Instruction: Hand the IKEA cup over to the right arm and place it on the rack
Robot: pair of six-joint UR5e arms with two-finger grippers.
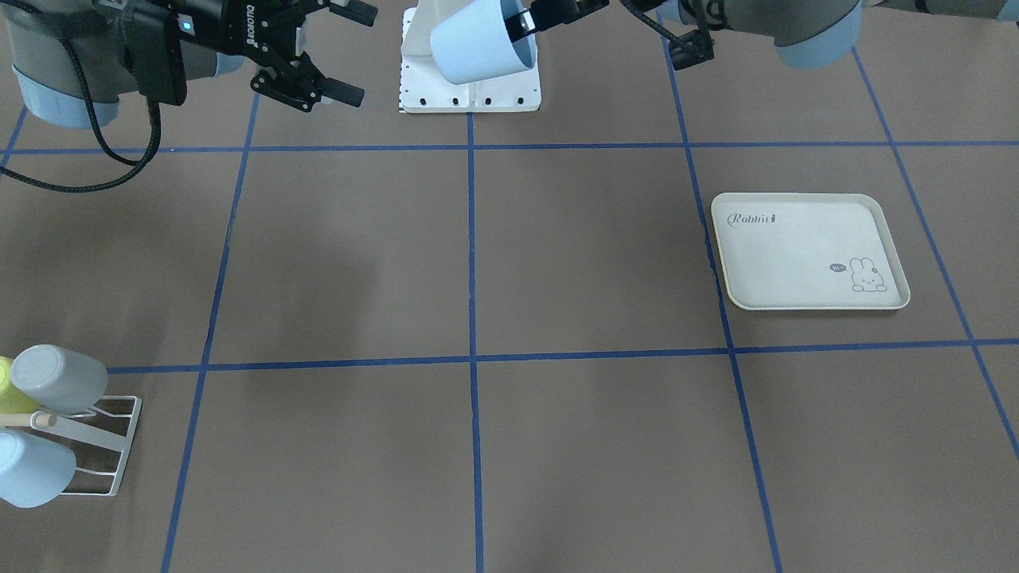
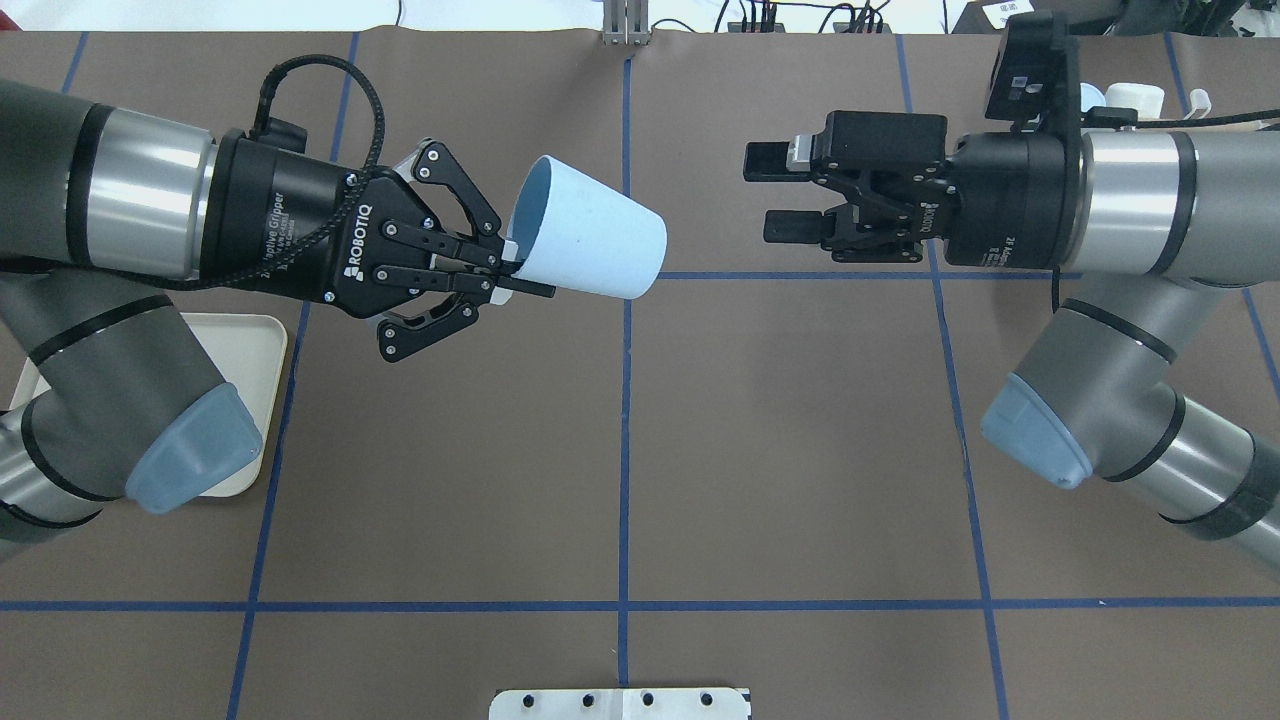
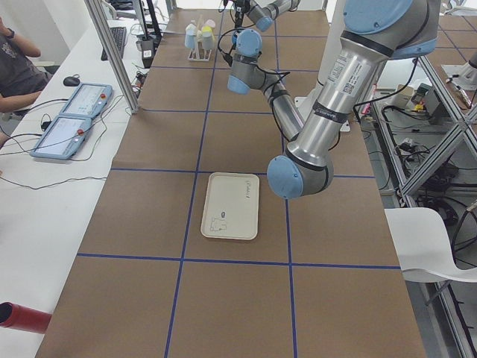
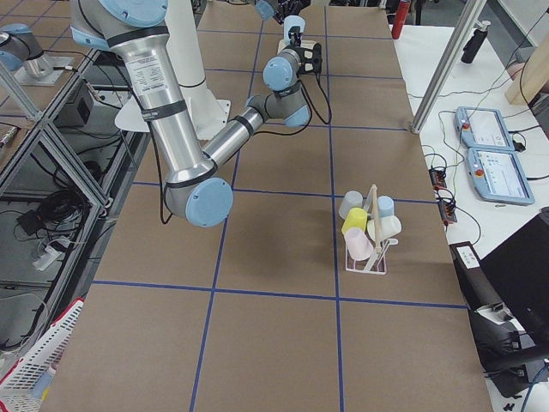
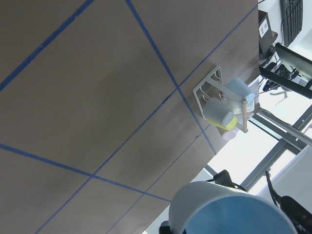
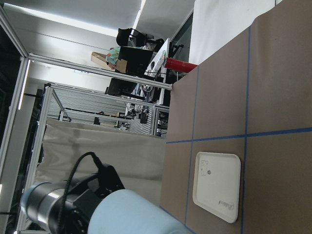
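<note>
The left gripper (image 2: pixel 515 272) pinches the rim of the light blue cup (image 2: pixel 590 245), one finger inside the mouth and one outside. It holds the cup on its side in the air over the table (image 2: pixel 780 450), base towards the right gripper (image 2: pixel 775 193). That gripper faces the cup with its jaws spread wide and gripping nothing. The two are apart, on either side of the centre tape line.

The rack (image 1: pixel 111 446) stands near the table's edge on the robot's right, well apart from both grippers. The front view shows a grey cup (image 1: pixel 60 378), a yellow cup (image 1: pixel 6 382) and another blue cup (image 1: pixel 28 469) on it. The tray (image 1: pixel 808 251) lies flat on the robot's left side. A white base plate (image 1: pixel 470 95) sits behind the held cup in that view.

The overhead view best shows the grip on the rim and the gap between the grippers, and there the left arm's elbow covers part of the tray. The right side view shows the whole rack with five cups, including a pink cup (image 4: pixel 358 245) and a cream cup (image 4: pixel 386 226). The left wrist view has the held cup along its bottom edge, with the rack beyond. The right wrist view has the cup close and blurred, the tray past it, and a red cylinder (image 6: pixel 180 64) at the table's end. The left side view shows a person (image 3: pixel 15 52) at a desk beside the table
</note>
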